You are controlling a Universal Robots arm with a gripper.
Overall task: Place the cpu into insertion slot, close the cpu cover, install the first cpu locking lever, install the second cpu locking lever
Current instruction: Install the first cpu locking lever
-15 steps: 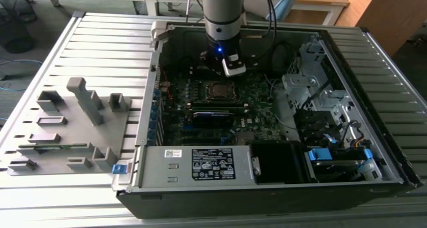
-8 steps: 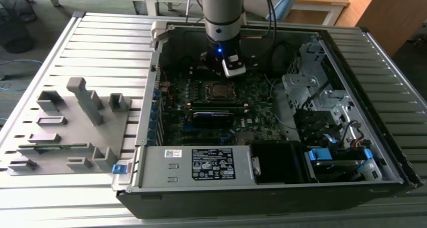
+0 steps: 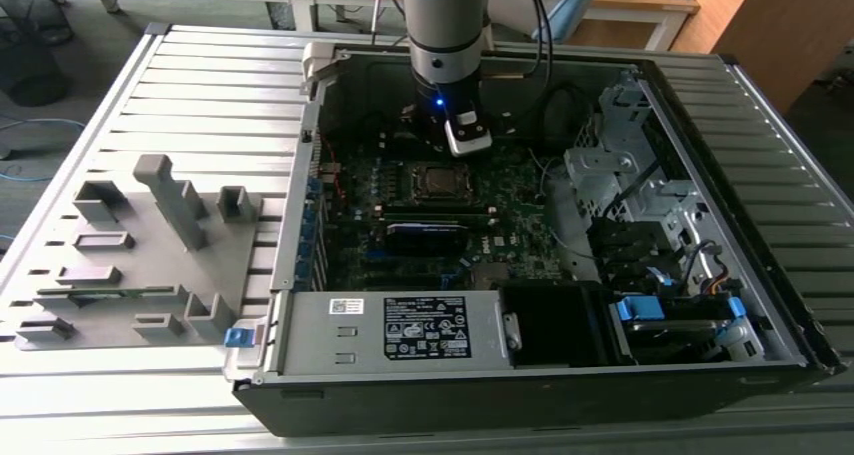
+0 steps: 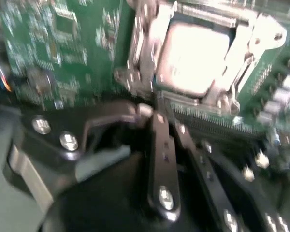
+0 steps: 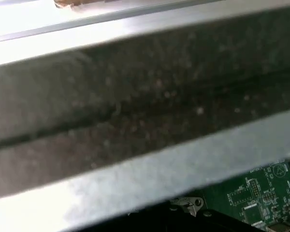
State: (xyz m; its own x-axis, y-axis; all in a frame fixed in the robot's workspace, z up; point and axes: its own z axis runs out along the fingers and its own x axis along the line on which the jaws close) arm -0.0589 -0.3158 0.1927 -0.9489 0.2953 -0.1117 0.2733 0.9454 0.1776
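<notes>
The claw [image 4: 159,118] hangs inside an open computer case [image 3: 747,265], its fingers pressed together just beside the insertion slot [image 3: 437,180]. The cpu [image 4: 195,55] lies seated there, framed by the closed cpu cover [image 4: 147,48].

The open computer case [image 3: 534,235] is lying on the table [image 3: 160,75]. The board [image 3: 400,215] is lying inside it, with the slot [image 3: 434,180] in it and the chip [image 4: 193,58] sitting in the slot. The gripper [image 3: 467,147] is hanging just behind the slot. A rack [image 3: 134,265] is sitting at the exterior view's left of the case.
</notes>
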